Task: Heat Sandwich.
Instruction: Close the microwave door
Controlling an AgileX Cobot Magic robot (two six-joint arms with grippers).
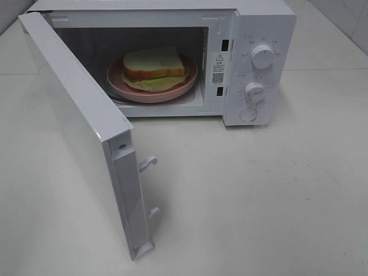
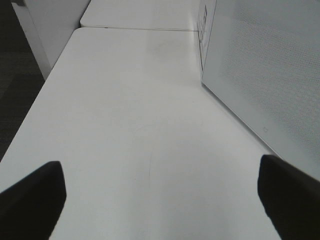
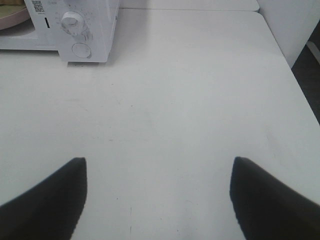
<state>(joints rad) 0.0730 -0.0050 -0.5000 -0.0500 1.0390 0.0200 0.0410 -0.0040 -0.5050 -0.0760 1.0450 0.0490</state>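
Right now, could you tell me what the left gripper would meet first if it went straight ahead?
Probably nothing: the left gripper faces only table; the microwave door stands aside.

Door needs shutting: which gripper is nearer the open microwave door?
Left. The left gripper is beside the door, on its outer side; the right gripper faces the microwave from well back, on its dial side.

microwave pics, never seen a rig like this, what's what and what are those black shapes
This is a two-armed robot. The high camera shows a white microwave on a table, door open, with a sandwich on a pink plate inside. The other two pictures come from cameras on each wrist. The black shapes are each arm's jaws, open over the table and holding nothing.
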